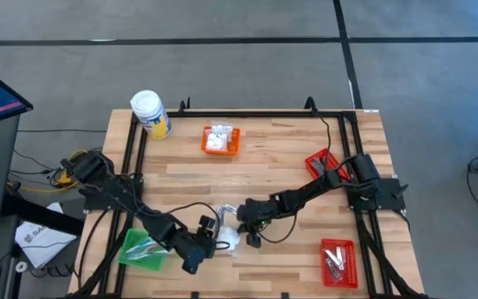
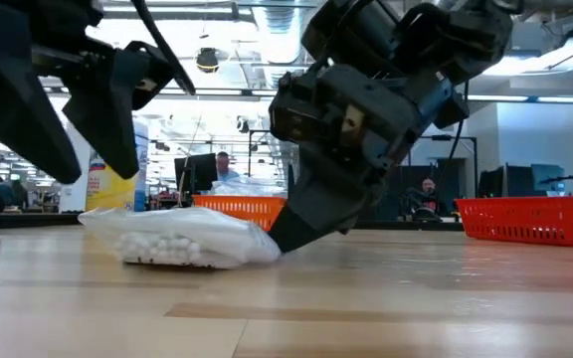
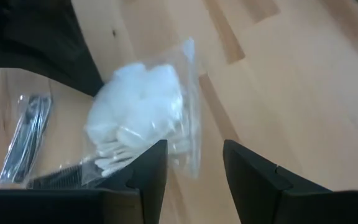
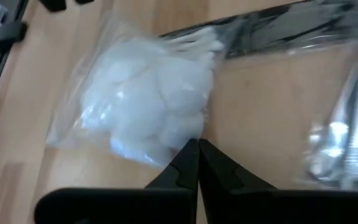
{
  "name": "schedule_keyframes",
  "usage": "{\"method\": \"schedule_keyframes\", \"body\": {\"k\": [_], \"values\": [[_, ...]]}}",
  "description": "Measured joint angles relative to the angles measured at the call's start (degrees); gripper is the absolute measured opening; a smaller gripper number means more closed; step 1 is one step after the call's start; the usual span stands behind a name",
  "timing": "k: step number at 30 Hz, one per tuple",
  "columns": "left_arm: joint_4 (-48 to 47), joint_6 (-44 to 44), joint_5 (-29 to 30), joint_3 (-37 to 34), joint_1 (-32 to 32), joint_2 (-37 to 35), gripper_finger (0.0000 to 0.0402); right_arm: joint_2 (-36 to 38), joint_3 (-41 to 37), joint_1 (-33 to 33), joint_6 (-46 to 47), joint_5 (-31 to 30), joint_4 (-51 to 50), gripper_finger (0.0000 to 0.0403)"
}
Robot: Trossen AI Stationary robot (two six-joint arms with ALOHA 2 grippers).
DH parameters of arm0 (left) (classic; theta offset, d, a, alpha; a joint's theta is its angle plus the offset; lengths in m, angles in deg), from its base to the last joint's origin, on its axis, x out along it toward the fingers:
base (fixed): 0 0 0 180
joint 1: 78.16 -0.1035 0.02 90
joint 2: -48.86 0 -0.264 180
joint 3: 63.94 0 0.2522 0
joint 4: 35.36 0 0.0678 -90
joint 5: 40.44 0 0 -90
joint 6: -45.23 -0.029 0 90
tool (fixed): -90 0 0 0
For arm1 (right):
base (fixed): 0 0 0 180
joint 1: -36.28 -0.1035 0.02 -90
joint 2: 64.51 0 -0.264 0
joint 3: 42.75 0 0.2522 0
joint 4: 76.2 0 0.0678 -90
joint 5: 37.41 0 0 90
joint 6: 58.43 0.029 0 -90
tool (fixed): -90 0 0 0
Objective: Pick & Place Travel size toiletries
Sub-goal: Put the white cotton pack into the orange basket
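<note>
I can read no text, number or brand from where I work. The white-lidded jar (image 1: 150, 114) at the table's far left corner wears a yellow label, but its print is too small for me to make out. Off the table's left side, a white sheet (image 1: 40, 239) on the floor carries a dark mark whose letters I cannot tell. The clear-wrapped packet (image 4: 145, 106) at my fingertips shows no printing.

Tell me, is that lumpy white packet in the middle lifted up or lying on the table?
Lying on the table. The white packet rests flat on the wood in the low view, the right hand shut beside it.
</note>
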Motion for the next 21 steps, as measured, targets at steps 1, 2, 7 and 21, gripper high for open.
{"method": "schedule_keyframes", "body": {"k": [1,2,7,21], "values": [[-0.6,0.0,0.0,0.0,0.1,0.0,0.0149,0.0,0.0,0.2,0.6,0.1,0.1,0.0000],[-1.3,0.0,0.0,0.0,0.2,0.0,0.0149,0.0,0.0,0.5,0.9,0.2,0.2,0.0000],[-2.6,-0.8,1.7,0.0,0.2,0.0,0.0149,-0.5,0.0,1.3,1.8,2.3,2.9,0.0000],[2.6,-1.9,4.4,0.2,0.2,9.8,0.0149,-3.3,0.2,3.1,2.6,6.7,8.8,0.0000]]}}
